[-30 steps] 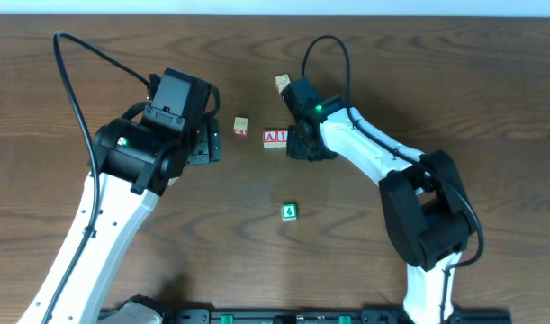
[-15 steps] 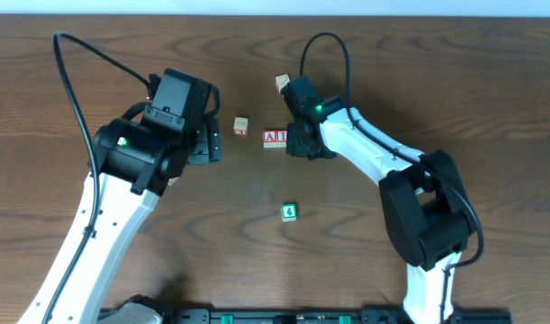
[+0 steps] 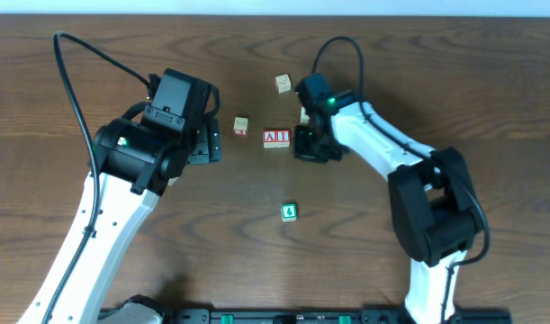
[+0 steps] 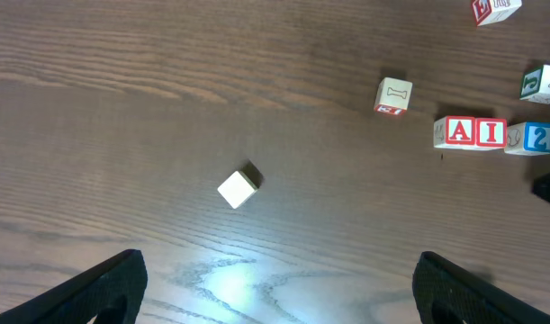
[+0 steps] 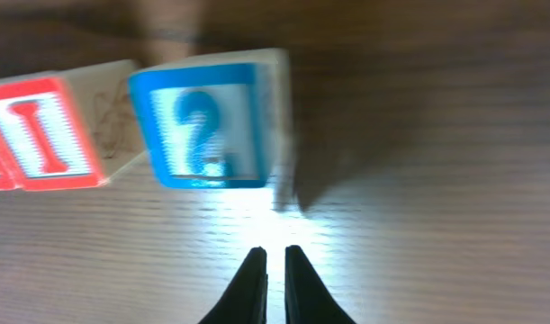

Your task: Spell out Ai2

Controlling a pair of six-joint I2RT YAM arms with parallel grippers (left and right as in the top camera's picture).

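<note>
Red-lettered A and I blocks stand in a row with a blue 2 block touching the I on its right. In the overhead view the A and I blocks show, and my right gripper covers the 2. In the right wrist view the 2 block sits next to the I block. My right gripper is shut and empty, its tips just short of the 2. My left gripper is open and empty, off to the left.
Loose blocks lie around: a plain white one, one with a bone picture, one at the back, a green-marked one, and a green block nearer the front.
My right arm has shifted a little to the right, away from the block row. The A and I blocks and my left arm have not moved.
</note>
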